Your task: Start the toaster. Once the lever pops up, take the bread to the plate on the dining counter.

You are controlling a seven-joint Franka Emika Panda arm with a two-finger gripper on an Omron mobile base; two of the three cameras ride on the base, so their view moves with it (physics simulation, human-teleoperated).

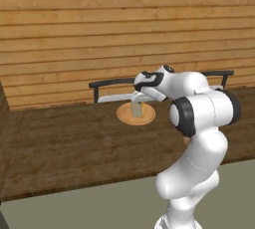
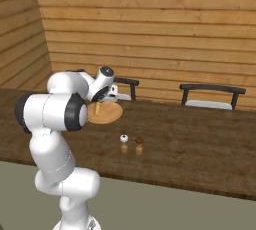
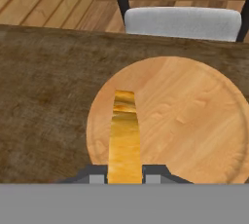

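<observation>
Your white arm's two-finger pincer (image 3: 125, 177) is closed on the pale tan, light-crusted bread slice (image 3: 124, 138), held edge-on between its two dark fingertips (image 3: 97, 178). The slice hangs over the left part of the round, flat, light-brown wooden plate (image 3: 194, 116); you cannot tell whether it touches. The plate rests on the long dark brown wood-grain worktop (image 1: 60, 143), near its far edge, before a black-framed, grey-seated chair (image 3: 182, 21). Two small round-topped shakers (image 2: 131, 143), one white, one brown, stand nearer you.
</observation>
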